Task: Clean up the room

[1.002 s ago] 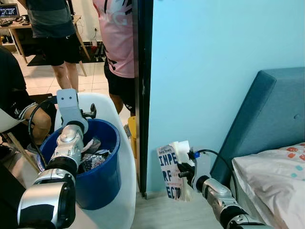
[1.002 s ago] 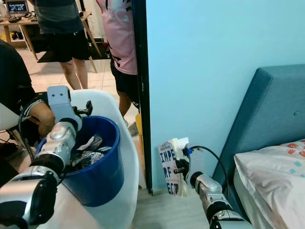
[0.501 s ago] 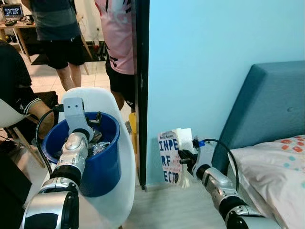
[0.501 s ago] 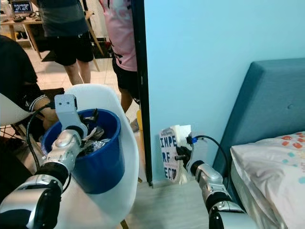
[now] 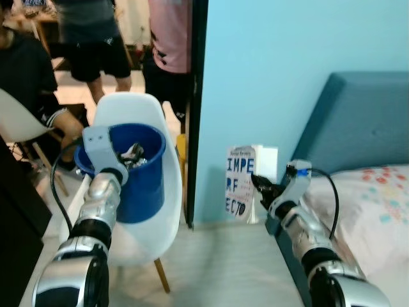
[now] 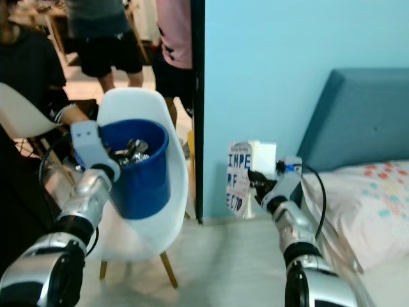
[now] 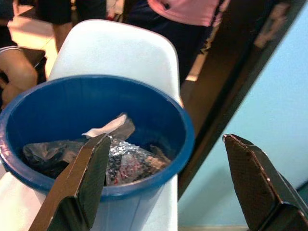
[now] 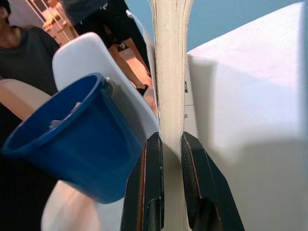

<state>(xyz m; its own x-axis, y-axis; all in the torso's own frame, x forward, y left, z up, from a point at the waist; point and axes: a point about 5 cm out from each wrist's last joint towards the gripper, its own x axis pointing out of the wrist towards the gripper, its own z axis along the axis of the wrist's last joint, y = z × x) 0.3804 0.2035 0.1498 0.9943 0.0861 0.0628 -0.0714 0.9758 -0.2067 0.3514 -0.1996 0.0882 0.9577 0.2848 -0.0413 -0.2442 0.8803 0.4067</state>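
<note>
The right gripper point(image 8: 165, 159) has its two black fingers pressed narrow on the page edge of a book point(image 5: 239, 189), held upright with its cover lettering facing the camera. The book's white back cover stands open on the far side. The left gripper point(image 7: 168, 178) hangs above the blue bucket point(image 5: 142, 185) with its fingers spread wide and nothing between them. The bucket stands on a white chair point(image 5: 148, 112) and holds crumpled foil and paper scraps point(image 7: 122, 159).

The step seems to be carrying the book off to be tidied away. A thin pinch on loose pages can slip, so the grip should stay firm and the book vertical, clear of the blue wall point(image 5: 268, 64) and the bed's teal headboard point(image 5: 358, 121).

The right wrist view shows the exact pinch on the page edge. The head views instead show the book's printed cover, the pillow point(image 5: 377, 198) on the bed, and people's legs point(image 5: 102, 45) beyond the doorway.
</note>
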